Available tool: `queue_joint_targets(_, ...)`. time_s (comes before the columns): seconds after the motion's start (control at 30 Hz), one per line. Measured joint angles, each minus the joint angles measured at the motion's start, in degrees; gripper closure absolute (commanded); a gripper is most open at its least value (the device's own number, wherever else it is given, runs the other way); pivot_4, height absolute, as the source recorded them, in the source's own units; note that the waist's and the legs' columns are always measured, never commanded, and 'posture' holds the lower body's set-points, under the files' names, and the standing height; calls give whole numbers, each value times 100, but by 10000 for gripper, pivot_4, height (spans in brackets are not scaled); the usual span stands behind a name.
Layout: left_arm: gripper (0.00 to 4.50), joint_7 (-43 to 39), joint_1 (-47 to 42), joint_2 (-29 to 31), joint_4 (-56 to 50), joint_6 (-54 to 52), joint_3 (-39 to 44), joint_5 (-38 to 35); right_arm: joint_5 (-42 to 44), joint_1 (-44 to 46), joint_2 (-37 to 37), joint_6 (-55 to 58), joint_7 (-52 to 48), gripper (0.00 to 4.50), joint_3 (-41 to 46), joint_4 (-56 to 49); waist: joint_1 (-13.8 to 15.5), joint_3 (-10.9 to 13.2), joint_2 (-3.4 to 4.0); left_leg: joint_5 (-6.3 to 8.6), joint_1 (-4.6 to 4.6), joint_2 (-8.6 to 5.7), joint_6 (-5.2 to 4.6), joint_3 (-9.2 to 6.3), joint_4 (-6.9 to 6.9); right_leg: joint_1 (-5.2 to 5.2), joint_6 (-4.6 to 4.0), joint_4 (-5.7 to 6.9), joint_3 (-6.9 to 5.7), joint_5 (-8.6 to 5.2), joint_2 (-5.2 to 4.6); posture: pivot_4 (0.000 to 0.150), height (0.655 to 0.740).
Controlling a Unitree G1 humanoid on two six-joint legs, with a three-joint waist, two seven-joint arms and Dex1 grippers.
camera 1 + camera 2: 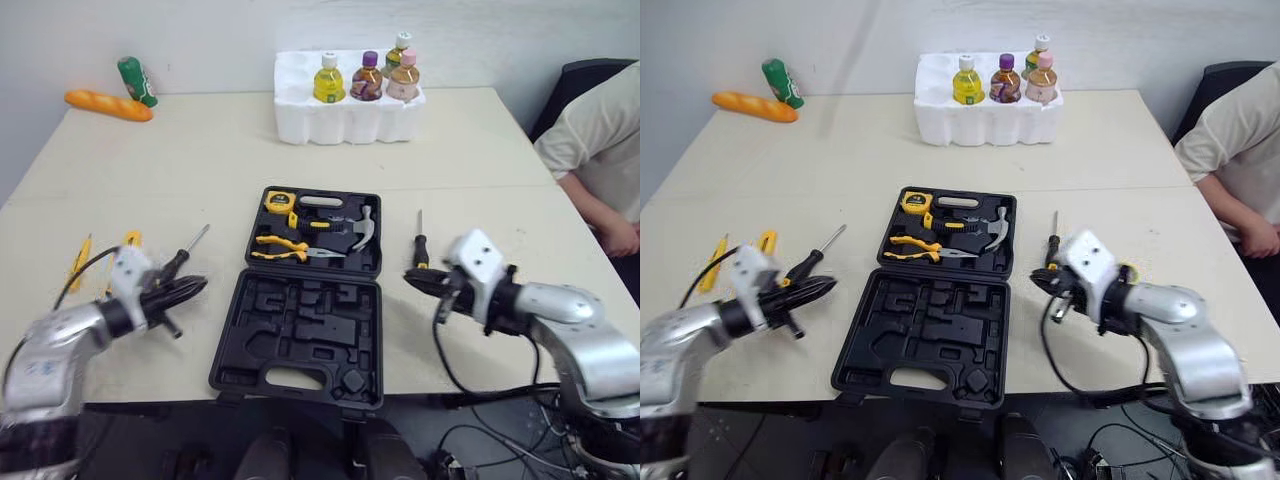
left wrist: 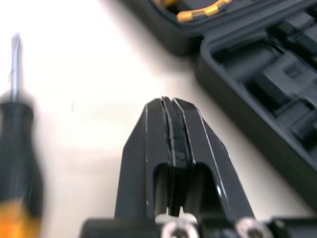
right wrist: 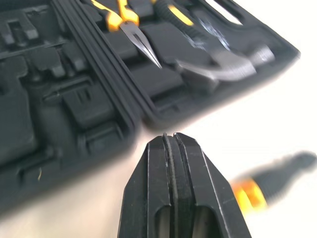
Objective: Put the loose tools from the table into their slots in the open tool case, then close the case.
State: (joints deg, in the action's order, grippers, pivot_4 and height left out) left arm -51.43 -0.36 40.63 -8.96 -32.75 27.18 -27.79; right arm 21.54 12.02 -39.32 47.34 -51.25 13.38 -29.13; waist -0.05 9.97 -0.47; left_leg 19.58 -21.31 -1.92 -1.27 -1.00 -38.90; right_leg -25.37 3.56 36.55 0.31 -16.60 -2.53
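Tool case (image 1: 300, 330) lies open mid-desk (image 1: 200, 150). Left claw (image 1: 195, 288), pinched shut and empty, hovers beside the left screwdriver (image 1: 185, 255). Right claw (image 1: 410, 276), likewise shut, partly hides the right screwdriver (image 1: 421, 245) handle.

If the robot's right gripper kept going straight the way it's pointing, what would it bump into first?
Most likely the tool case: the shut right gripper points at its side wall, near where the two halves join. The screwdriver lies off to one side of that line.
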Motion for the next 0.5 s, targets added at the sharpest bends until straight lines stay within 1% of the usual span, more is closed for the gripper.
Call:
queue_joint_targets(0.07, 26882, -174, 376, 162, -134, -357, 601, -496, 447, -113, -302, 158, -224, 29942, 547, 1, 0, 1, -2, 2, 6, 1, -4, 0, 1, 6, 0, -3, -2, 0, 0, 1500, 7367)
queue_joint_targets(0.1, 22282, -249, 604, 285, -89, -480, 930, -645, 534, -253, -509, 190, -311, 24187, 861, 68, 0, 1, -2, 4, 18, 1, -5, -1, 8, 17, -2, -8, -2, -1, -1, 1500, 7367)
queue_joint_targets(0.13, 17796, -255, 768, 366, 81, -578, 1279, -758, 604, -405, -700, 188, -387, 19627, 1177, 236, 0, 1, -1, 4, 29, 1, -6, -1, 18, 27, -3, -16, -2, -2, -1, 1500, 7367)
queue_joint_targets(0.17, 14240, -237, 841, 386, 225, -607, 1498, -782, 622, -514, -802, 174, -430, 15574, 1364, 370, 2, 1, -2, 4, 42, 1, -7, -1, 29, 39, -3, -22, -2, -2, -2, 1500, 7367)
queue_joint_targets(0.23, 4382, -160, 930, 494, 825, -473, 1804, -757, 632, -881, -1067, -27, -628, 5061, 1657, 769, 4, 2, -2, 2, 107, 1, -11, 0, 82, 103, -5, -59, -3, -3, -3, 1500, 7367)
queue_joint_targets(0.27, 176, -120, 1029, 585, 1230, -335, 1996, -672, 592, -1070, -1239, -180, -740, 435, 1823, 1052, 2, 1, -2, 2, 116, 3, -11, 0, 91, 110, -8, -64, -4, -5, -2, 1500, 7367)
queue_joint_targets(0.43, 176, -113, 1340, 1046, 2489, 349, 2463, -282, 190, -1484, -1773, -1004, -981, 435, 2344, 2534, -4, 1, -4, 4, 110, 3, -14, 5, 94, 104, -8, -72, -1, -5, -7, 1500, 7367)
queue_joint_targets(0.5, 176, -60, 1365, 1578, 3388, 987, 2349, 189, 64, -1420, -1959, -1401, -982, 435, 2452, 3201, -10, 1, -4, 3, 112, 3, -12, 6, 95, 102, -10, -69, -2, -5, -9, 1500, 7367)
